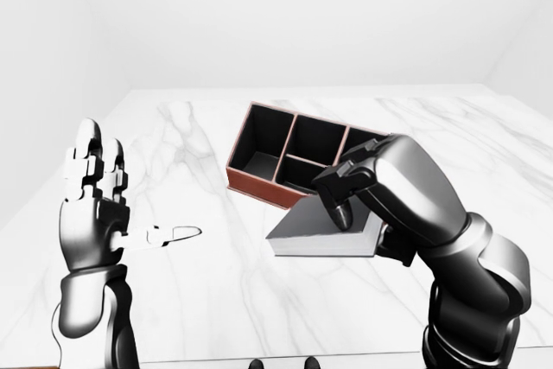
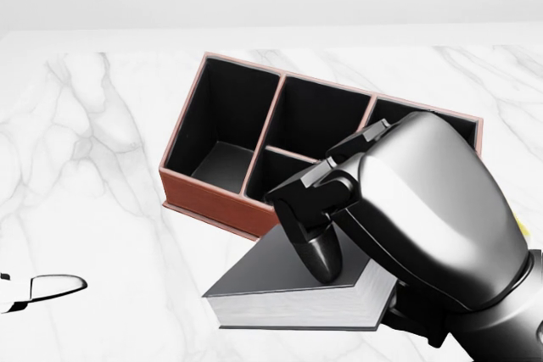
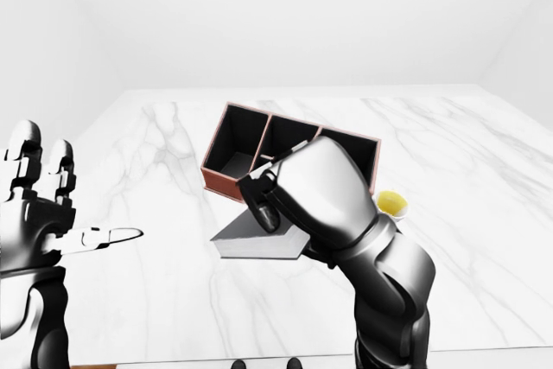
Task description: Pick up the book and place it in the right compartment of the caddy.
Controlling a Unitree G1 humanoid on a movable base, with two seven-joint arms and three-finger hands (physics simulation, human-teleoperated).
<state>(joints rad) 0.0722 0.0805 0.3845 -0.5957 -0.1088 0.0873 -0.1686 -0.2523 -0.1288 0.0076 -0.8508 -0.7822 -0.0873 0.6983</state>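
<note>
Down at 5 o'clock in the head view, the book (image 2: 293, 290) sits gripped in the right robot hand (image 2: 339, 252), lifted just beside the caddy (image 2: 222, 195). Looks like a stiff, hefty hardcover, so pinching it by the page edge seems smart. Left robot hand (image 1: 93, 213) hangs open, fingers splayed.
</note>
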